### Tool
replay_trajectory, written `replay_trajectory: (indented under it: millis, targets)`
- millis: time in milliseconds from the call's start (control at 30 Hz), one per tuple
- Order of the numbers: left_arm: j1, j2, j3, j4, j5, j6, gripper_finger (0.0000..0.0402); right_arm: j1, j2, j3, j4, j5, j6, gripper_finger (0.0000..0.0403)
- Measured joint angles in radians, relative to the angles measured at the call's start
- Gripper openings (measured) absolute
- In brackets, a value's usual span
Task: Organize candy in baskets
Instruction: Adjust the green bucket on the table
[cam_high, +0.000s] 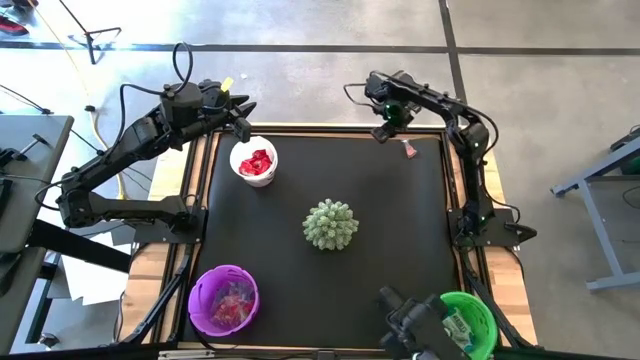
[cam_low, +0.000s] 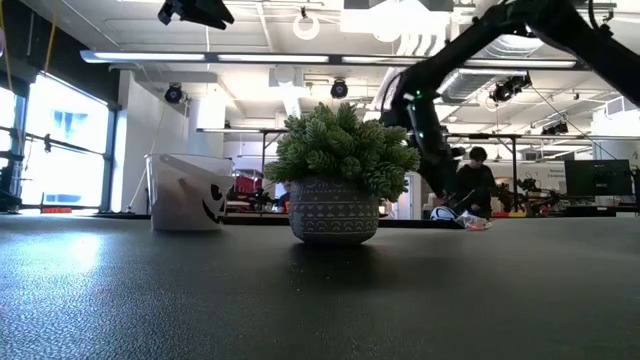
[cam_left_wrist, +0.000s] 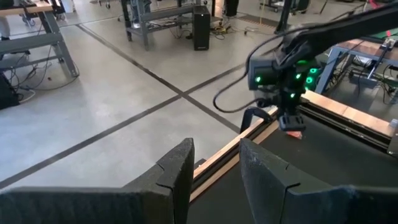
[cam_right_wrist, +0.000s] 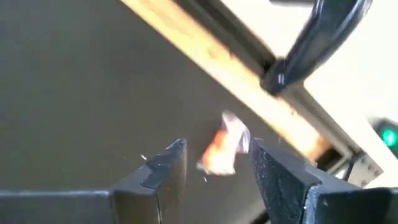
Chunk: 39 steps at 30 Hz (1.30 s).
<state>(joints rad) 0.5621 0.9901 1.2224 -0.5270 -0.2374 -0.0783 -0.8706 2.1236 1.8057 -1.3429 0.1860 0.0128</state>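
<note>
Reaching down at the far edge, right pincer (cam_right_wrist: 214, 165) spread around a pinkish candy (cam_right_wrist: 224, 149)

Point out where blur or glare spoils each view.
Right wrist view: everything soft, the candy between the open right gripper fingers smeared. Low view: bright windows and ceiling lights behind the plant. High view: glare on the floor. Left wrist view: sharp.

Even overhead daylight; pale floor (cam_high: 300, 25) bright, matte black surface (cam_high: 330, 290) without glare. Low view: ceiling strip lights (cam_low: 250, 57) and a left window (cam_low: 65, 140) blown out. Right wrist view heavily blurred, its candy (cam_right_wrist: 224, 150) smeared.
</note>
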Motion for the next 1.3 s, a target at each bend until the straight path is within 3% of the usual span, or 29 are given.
replay_trajectory:
  millis: [333, 600, 800, 1000, 1300]
  targets:
    - [0.000, 0.000, 0.000, -0.001, 0.023, -0.025, 0.0113, -0.039, 0.040, 0.000, -0.053, 0.003, 0.179, 0.0176]
    - [0.000, 0.000, 0.000, -0.006, 0.026, -0.025, 0.0113, -0.024, 0.040, 0.003, -0.124, 0.002, 0.189, 0.0176]
    - [0.000, 0.000, 0.000, -0.018, 0.026, -0.007, 0.0113, 0.005, 0.038, 0.084, -0.124, 0.028, 0.183, 0.0176]
    - [0.000, 0.000, 0.000, -0.073, 0.026, -0.007, 0.0113, -0.038, 0.038, 0.143, -0.138, 0.042, 0.220, 0.0176]
    - [0.000, 0.000, 0.000, -0.106, 0.026, -0.007, 0.0113, -0.045, 0.038, 0.276, -0.013, -0.013, 0.219, 0.0176]
